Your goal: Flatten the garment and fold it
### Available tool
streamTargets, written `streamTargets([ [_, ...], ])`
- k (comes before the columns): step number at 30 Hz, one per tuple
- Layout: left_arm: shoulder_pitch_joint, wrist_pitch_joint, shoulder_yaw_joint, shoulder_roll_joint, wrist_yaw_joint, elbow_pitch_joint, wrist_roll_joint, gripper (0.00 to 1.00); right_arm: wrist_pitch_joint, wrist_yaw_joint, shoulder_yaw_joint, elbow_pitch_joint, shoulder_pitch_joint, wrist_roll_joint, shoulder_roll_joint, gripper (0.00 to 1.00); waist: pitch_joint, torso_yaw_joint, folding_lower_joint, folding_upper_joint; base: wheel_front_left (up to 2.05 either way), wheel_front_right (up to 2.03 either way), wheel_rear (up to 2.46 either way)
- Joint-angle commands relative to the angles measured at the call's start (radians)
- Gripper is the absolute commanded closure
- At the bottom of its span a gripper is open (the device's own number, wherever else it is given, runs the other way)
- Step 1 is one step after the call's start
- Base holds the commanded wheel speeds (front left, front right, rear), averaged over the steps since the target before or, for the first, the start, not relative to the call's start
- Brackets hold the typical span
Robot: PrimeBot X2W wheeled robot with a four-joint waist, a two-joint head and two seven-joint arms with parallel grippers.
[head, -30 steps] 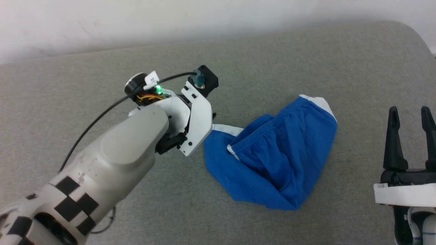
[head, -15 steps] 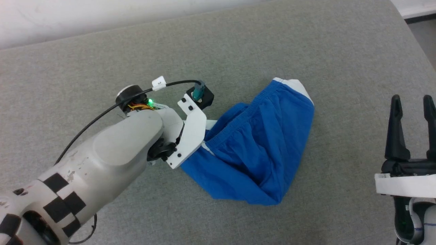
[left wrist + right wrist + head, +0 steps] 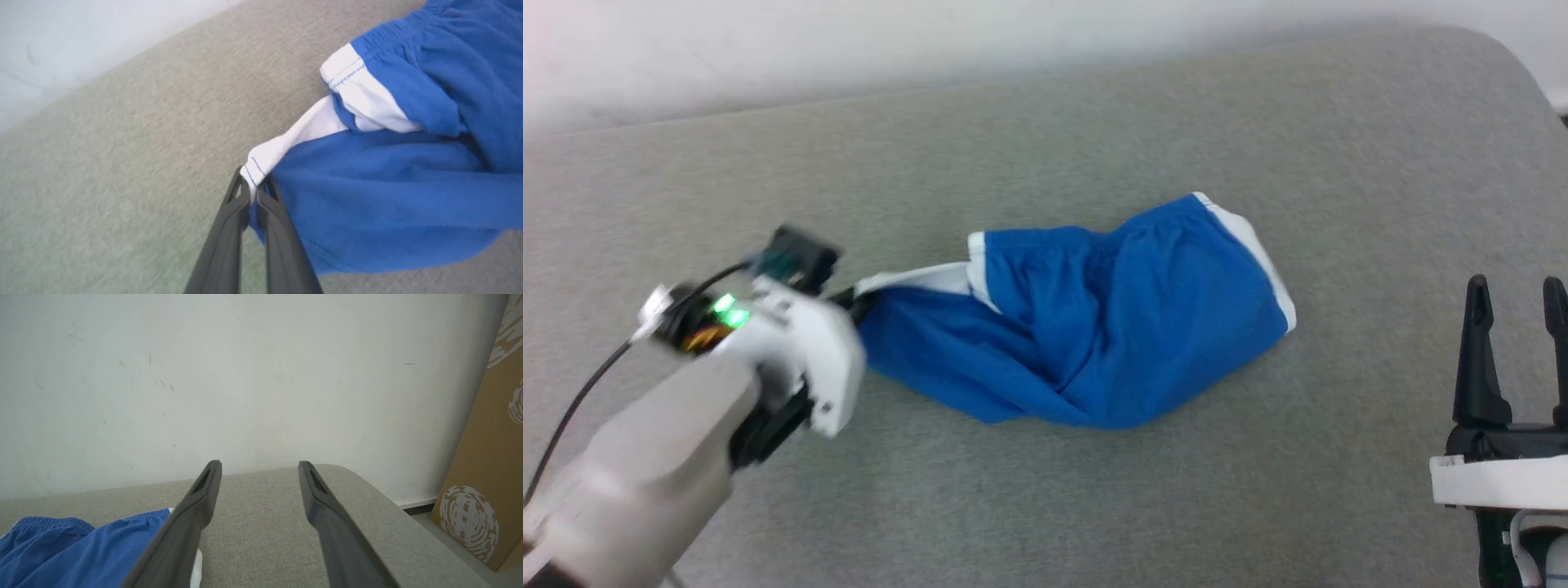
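Garment point(image 3: 1086, 343) corner between closed left jaws

readable text: none that I can make out from here | garment point(image 3: 1094, 327): white band shows blue stitching, no lettering I can read | brown cardboard panel point(image 3: 482, 428) by the wall: white round printed motifs, too smudged for me to read as words

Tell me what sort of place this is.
Likely a plain indoor room, perhaps a test space: a grey upholstered surface with a rounded corner, like a mattress or couch, against a bare scuffed white wall, a printed cardboard box beside it, blue shorts lying on top.
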State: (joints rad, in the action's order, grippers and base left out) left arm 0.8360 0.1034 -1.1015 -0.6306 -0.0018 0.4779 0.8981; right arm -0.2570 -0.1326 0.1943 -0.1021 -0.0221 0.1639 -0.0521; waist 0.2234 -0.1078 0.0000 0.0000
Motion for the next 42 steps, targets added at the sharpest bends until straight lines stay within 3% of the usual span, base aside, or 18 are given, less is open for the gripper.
streamTargets([
  [1, -0.057, -0.028, 0.019, -0.028, 0.029, -0.01, 0.026, 1.0, -0.005, 0.002, 0.004, -0.003, 0.012, -0.01, 0.002, 0.0, -0.077, 0.095, 0.0, 0.0, 0.0, 0.0, 0.0],
  [5, -0.213, -0.084, 0.047, -0.079, 0.092, -0.031, 0.096, 1.0, -0.005, 0.002, -0.007, -0.001, 0.023, -0.021, 0.002, 0.0, -0.091, 0.127, 0.0, 0.0, 0.0, 0.0, 0.0],
  [11, -0.368, -0.118, 0.044, -0.089, 0.16, -0.09, 0.149, 1.0, -0.005, 0.002, -0.02, 0.001, 0.013, -0.072, 0.002, 0.0, -0.106, 0.159, 0.0, 0.0, 0.0, 0.0, 0.0],
  [12, -0.373, -0.142, 0.052, -0.084, 0.174, -0.1, 0.147, 0.42, -0.005, 0.002, -0.015, -0.004, -0.002, -0.088, 0.002, 0.0, -0.107, 0.166, 0.0, 0.0, 0.0, 0.0, 0.0],
  [13, -0.376, -0.171, 0.062, -0.076, 0.186, -0.11, 0.145, 0.0, -0.005, 0.002, -0.009, -0.01, -0.021, -0.11, 0.002, 0.0, -0.109, 0.174, 0.0, 0.0, 0.0, 0.0, 0.0],
  [16, -0.37, -0.273, 0.091, -0.052, 0.226, -0.136, 0.114, 0.0, -0.005, 0.002, 0.005, -0.033, -0.103, -0.187, 0.001, 0.0, -0.113, 0.199, 0.0, 0.0, 0.0, 0.0, 0.0],
  [19, -0.356, -0.346, 0.129, -0.027, 0.295, -0.161, 0.052, 0.0, -0.005, 0.002, 0.0, -0.035, -0.207, -0.233, -0.051, 0.0, -0.109, 0.225, 0.0, 0.0, 0.0, 0.0, 0.0],
  [21, -0.35, -0.362, 0.18, -0.008, 0.352, -0.198, -0.011, 0.0, -0.005, 0.002, -0.032, 0.001, -0.272, -0.246, -0.118, 0.0, -0.101, 0.246, 0.0, 0.0, 0.0, 0.0, 0.0],
  [24, -0.374, -0.364, 0.345, 0.05, 0.437, -0.319, -0.177, 0.0, -0.005, 0.002, -0.122, 0.115, -0.355, -0.231, -0.229, 0.0, -0.08, 0.281, 0.0, 0.0, 0.0, 0.0, 0.0],
  [26, -0.428, -0.365, 0.441, 0.09, 0.462, -0.379, -0.282, 0.0, 0.031, 0.002, -0.218, 0.219, -0.416, -0.184, -0.31, 0.0, -0.067, 0.299, 0.0, 0.0, 0.0, 0.0, 0.0],
  [28, -0.479, -0.365, 0.526, 0.133, 0.48, -0.429, -0.379, 0.0, 0.138, 0.002, -0.333, 0.295, -0.482, -0.104, -0.392, 0.0, -0.049, 0.317, 0.0, 0.0, 0.0, 0.0, 0.0],
  [32, -0.563, -0.365, 0.667, 0.22, 0.5, -0.509, -0.541, 0.0, 0.442, 0.002, -0.584, 0.376, -0.613, 0.133, -0.562, 0.0, -0.005, 0.347, 0.0, 0.0, 0.0, 0.0, 0.0],
  [36, -0.616, -0.365, 0.76, 0.31, 0.474, -0.569, -0.645, 0.0, 0.767, 0.002, -0.784, 0.388, -0.723, 0.401, -0.71, 0.0, 0.049, 0.382, 0.0, 0.0, 0.0, 0.0, 0.0],
  [39, -0.635, -0.365, 0.809, 0.364, 0.435, -0.596, -0.704, 0.0, 0.921, 0.002, -0.864, 0.395, -0.796, 0.526, -0.772, 0.0, 0.09, 0.407, 0.0, 0.0, 0.0, 0.0, 0.0],
  [42, -0.642, -0.365, 0.835, 0.396, 0.408, -0.602, -0.732, 0.0, 0.983, 0.002, -0.898, 0.414, -0.828, 0.584, -0.783, 0.0, 0.114, 0.42, 0.0, 0.0, 0.0, 0.0, 0.0],
])
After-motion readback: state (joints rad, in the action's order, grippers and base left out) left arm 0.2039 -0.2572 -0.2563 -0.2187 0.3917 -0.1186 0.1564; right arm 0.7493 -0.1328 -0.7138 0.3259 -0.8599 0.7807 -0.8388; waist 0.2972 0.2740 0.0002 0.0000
